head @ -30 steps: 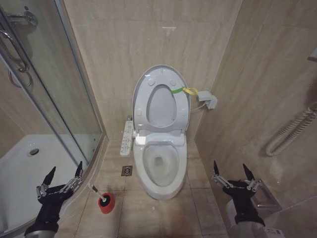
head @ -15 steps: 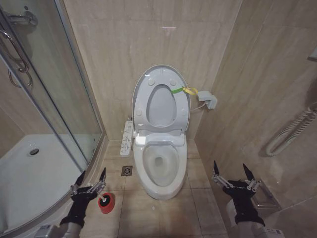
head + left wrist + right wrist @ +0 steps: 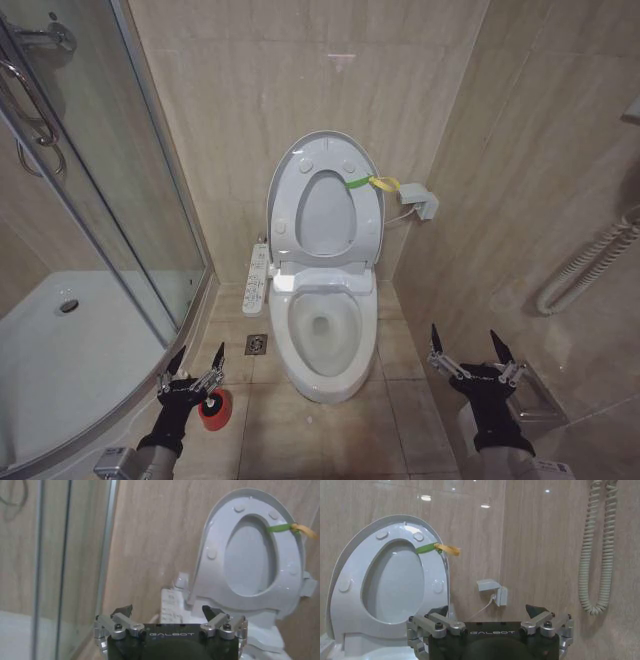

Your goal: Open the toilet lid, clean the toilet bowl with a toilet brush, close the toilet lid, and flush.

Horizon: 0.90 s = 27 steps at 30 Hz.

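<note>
Red holder cup point(image 3: 214, 409) — one; hands — two.

Glass shower door point(image 3: 110, 190) is standing at the left, curving round a white shower tray point(image 3: 60, 350). A floor drain point(image 3: 256, 344) is sitting in the tiles. A wall box point(image 3: 420, 200) is hanging right of centre; a coiled hose point(image 3: 585, 265) is hanging on the right wall.

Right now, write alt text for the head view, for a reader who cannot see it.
A white toilet stands against a tiled wall, its toilet lid raised and the toilet bowl exposed. The open left gripper hovers well above the floor; the right gripper waits open at the toilet's other side.
</note>
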### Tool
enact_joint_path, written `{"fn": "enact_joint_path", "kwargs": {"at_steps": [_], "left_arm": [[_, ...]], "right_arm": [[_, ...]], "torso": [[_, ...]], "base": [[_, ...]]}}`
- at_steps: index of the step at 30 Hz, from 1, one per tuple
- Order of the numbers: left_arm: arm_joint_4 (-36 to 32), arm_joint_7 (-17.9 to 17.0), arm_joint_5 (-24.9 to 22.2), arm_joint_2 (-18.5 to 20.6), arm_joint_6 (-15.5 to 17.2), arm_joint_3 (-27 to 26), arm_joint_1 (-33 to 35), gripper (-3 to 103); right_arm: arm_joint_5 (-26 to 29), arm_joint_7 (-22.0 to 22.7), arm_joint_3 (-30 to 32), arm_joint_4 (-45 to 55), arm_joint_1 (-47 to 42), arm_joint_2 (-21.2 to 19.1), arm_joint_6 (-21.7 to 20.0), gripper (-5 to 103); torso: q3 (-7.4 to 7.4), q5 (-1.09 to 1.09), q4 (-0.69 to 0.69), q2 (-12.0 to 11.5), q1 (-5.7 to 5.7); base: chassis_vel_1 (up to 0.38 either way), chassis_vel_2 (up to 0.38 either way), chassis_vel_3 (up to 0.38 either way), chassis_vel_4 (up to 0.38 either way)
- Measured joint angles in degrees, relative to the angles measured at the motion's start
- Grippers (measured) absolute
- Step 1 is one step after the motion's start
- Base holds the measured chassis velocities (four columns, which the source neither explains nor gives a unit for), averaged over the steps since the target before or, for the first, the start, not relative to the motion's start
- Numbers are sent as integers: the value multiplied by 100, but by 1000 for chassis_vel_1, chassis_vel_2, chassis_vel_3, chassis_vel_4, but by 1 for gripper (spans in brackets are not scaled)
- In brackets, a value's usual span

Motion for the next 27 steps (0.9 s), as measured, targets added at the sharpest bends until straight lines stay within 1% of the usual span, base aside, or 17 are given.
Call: {"fn": "enact_joint_path", "kwargs": {"at_steps": [2, 5, 6, 9, 13, 16, 19, 20, 21, 23, 24, 27], "left_arm": [[-4, -1, -49, 40, -6, -75, 0, 92], [-112, -12, -428, 268, 14, -400, 1, 93], [-112, -12, -428, 268, 14, -400, 1, 93], [-265, -34, -817, 483, 95, -563, -2, 93], [-346, -24, -956, 593, 109, -584, -7, 92], [-380, -1, -975, 603, 106, -519, -27, 92], [-157, 43, -897, 570, 79, -203, -183, 92], [-157, 43, -897, 570, 79, -203, -183, 92], [50, 62, -809, 529, 49, -38, -307, 92], [256, 72, -700, 443, 41, 205, -459, 92], [256, 72, -700, 443, 41, 205, -459, 92], [482, 102, -453, 290, -21, 451, -564, 93]], "right_arm": [[0, 0, 0, 0, 0, 0, 0, 100], [0, 0, 0, 0, 0, 0, 0, 100], [0, 0, 0, 0, 0, 0, 0, 100], [0, 0, 0, 0, 0, 0, 0, 100], [0, 0, 0, 0, 0, 0, 0, 100], [0, 0, 0, 0, 0, 0, 0, 100], [0, 0, 0, 0, 0, 0, 0, 100], [0, 0, 0, 0, 0, 0, 0, 100], [0, 0, 0, 0, 0, 0, 0, 100], [0, 0, 0, 0, 0, 0, 0, 100], [0, 0, 0, 0, 0, 0, 0, 100], [0, 0, 0, 0, 0, 0, 0, 100]], "torso": [[0, 0, 0, 0, 0], [0, 0, 0, 0, 0], [0, 0, 0, 0, 0], [0, 0, 0, 0, 0], [0, 0, 0, 0, 0], [0, 0, 0, 0, 0], [0, 2, 0, 0, 0], [0, 2, 0, 0, 0], [0, 0, -1, 0, 0], [0, 0, -1, 0, 0], [0, 0, -1, 0, 0], [0, 0, -2, 0, 0]], "base": [[0, 0, 0, 0], [0, 0, 0, 0], [0, 0, 0, 0], [0, 0, 0, 0], [0, 0, 0, 0], [0, 0, 0, 0], [0, 0, 0, 0], [0, 0, 0, 0], [0, 0, 0, 0], [0, 0, 0, 0], [0, 0, 0, 0], [0, 0, 0, 0]]}}
